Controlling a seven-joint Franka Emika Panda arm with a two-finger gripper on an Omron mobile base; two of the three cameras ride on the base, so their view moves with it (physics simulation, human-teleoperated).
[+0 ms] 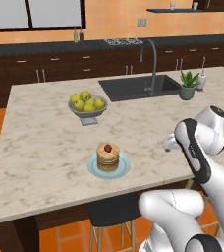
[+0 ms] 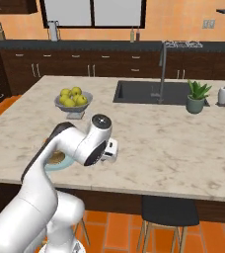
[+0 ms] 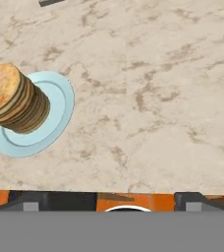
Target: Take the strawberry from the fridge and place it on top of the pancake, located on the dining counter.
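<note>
The strawberry (image 1: 107,147) rests on top of the pancake (image 1: 107,158), a tan stack on a light blue plate (image 1: 92,167) near the front edge of the dining counter (image 1: 45,147). My gripper (image 1: 169,143) hovers over the counter to the right of the plate, apart from it. In the hand view its jaws stand wide, so the gripper (image 3: 111,202) is open with nothing in it. There the pancake (image 3: 13,98) and plate (image 3: 60,106) lie at the left, off to the side of the fingers. The fridge is out of view.
A grey bowl of yellow-green apples (image 1: 88,104) stands behind the pancake. A dark sink (image 1: 133,87) with a tall faucet (image 1: 153,64), a potted plant (image 1: 187,84) and a soap dispenser (image 1: 201,78) sit farther back right. A stool (image 1: 111,211) is tucked under the counter's front edge.
</note>
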